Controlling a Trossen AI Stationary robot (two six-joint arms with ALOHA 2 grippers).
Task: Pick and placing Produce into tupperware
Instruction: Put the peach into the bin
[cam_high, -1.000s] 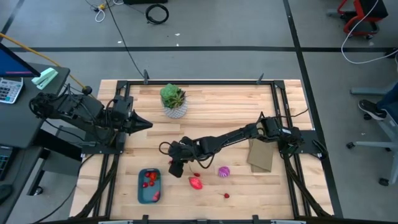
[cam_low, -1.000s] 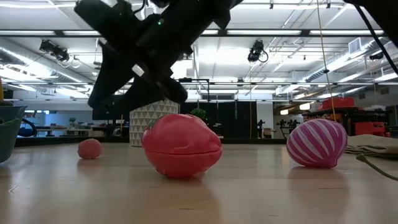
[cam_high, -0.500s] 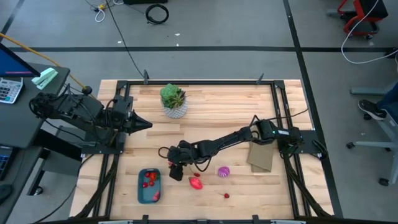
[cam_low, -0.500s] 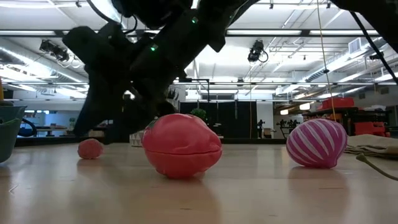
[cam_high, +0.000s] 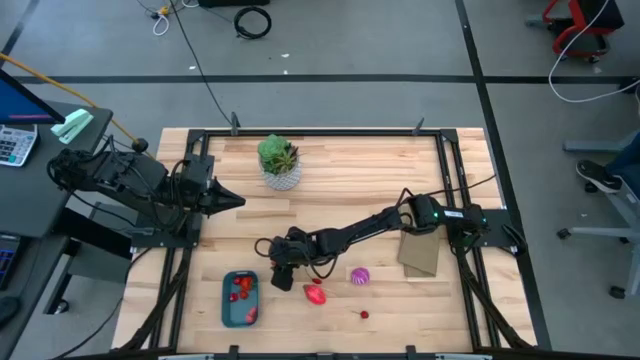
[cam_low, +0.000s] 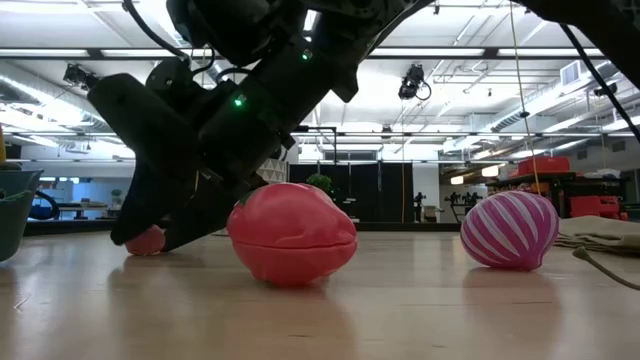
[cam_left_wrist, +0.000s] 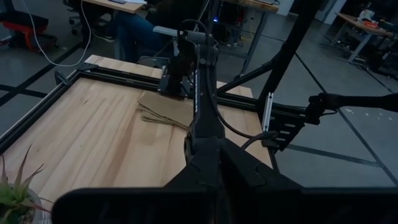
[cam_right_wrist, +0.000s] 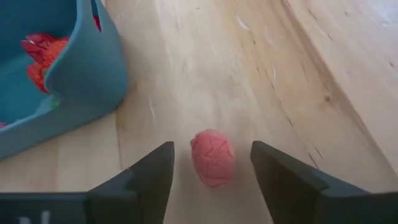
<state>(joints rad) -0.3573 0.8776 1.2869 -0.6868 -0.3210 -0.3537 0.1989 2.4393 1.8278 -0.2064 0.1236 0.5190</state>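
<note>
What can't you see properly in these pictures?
- High view: the small red piece the right gripper is lowering onto is hidden under that gripper.
- Low view: that small red piece is mostly covered by the dark gripper.
- Right wrist view: the blue tray is cut off by the picture's edge, so most of its contents stay unseen.
- Left wrist view: the left gripper's fingers are too dark to read.

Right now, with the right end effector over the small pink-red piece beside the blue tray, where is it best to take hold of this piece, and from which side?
Grip the small pink-red piece across its rounded middle, coming straight down from above. It lies free on the table, apart from the blue tray, and the open fingers of the right end effector already stand on either side, so closing there should probably hold it.
</note>
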